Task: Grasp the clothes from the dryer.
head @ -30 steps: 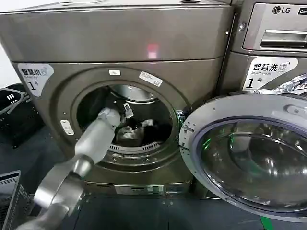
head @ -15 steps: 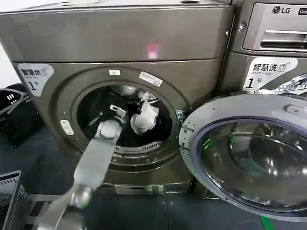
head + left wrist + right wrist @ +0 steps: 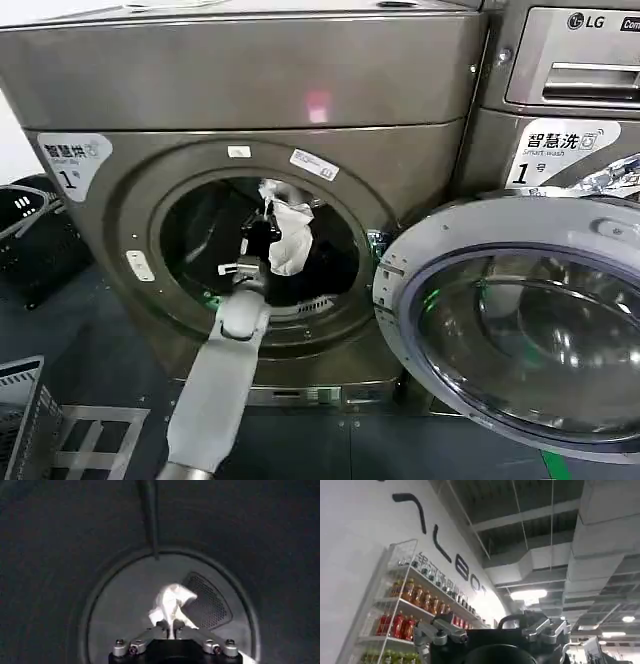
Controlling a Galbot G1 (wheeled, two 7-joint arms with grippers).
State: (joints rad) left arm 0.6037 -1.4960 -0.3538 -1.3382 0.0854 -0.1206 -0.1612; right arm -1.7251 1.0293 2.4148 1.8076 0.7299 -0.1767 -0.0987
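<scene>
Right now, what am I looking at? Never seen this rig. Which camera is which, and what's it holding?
It is a two-armed robot at a laundry machine. The head view looks from the robot's head at the dryer, its round door swung open. The left gripper reaches into the porthole, shut on a white cloth lifted above the drum floor. The left wrist view rides on that arm: the same cloth pinched at the fingertips, the drum's back wall behind. The right wrist view points up at a ceiling and a drinks shelf, so that arm is parked elsewhere.

Laundry shop: coin dryer (image 3: 250, 90), drink shelves (image 3: 410, 615).
</scene>
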